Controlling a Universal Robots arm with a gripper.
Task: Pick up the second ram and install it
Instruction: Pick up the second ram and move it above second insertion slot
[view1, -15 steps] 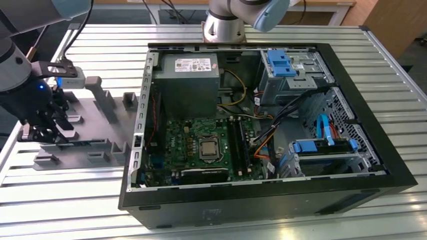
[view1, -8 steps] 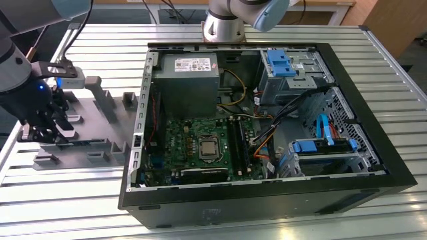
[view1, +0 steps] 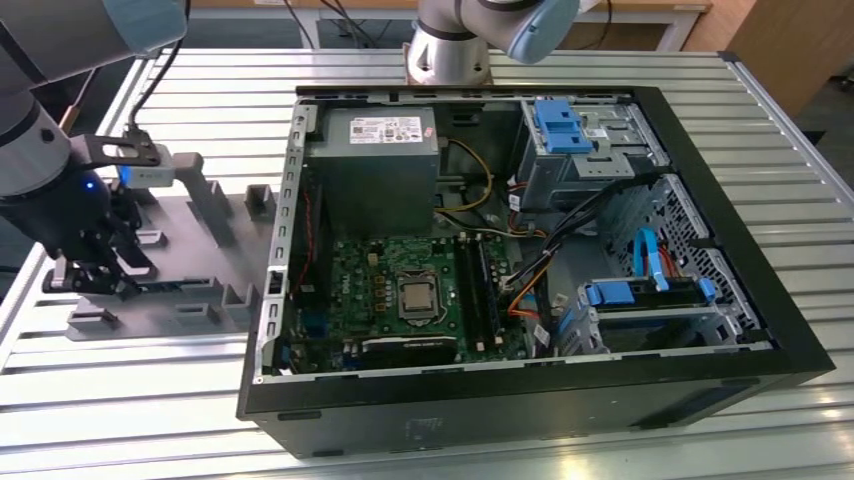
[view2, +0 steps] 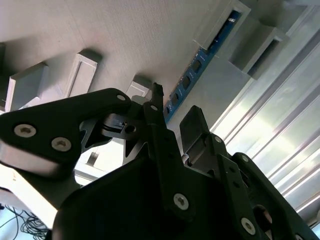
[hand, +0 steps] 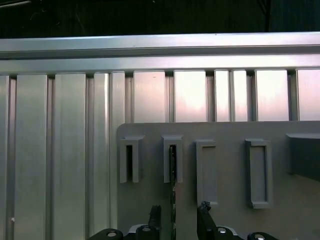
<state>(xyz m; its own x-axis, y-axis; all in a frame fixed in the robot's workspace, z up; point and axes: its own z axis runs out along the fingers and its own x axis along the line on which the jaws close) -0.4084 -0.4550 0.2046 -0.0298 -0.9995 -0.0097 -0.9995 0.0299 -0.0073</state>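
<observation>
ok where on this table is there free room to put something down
Bare table slats lie between the grey tray and the exterior view's bottom edge, and beyond the computer case on the exterior view's right. Crowded: the tray under the gripper, and inside the case.

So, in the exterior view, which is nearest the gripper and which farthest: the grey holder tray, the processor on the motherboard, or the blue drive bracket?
1. The grey holder tray: directly under the gripper, at the exterior view's left.
2. The processor: mid-case, on the motherboard.
3. The blue drive bracket: on the far side of the case, towards the exterior view's right.
</observation>
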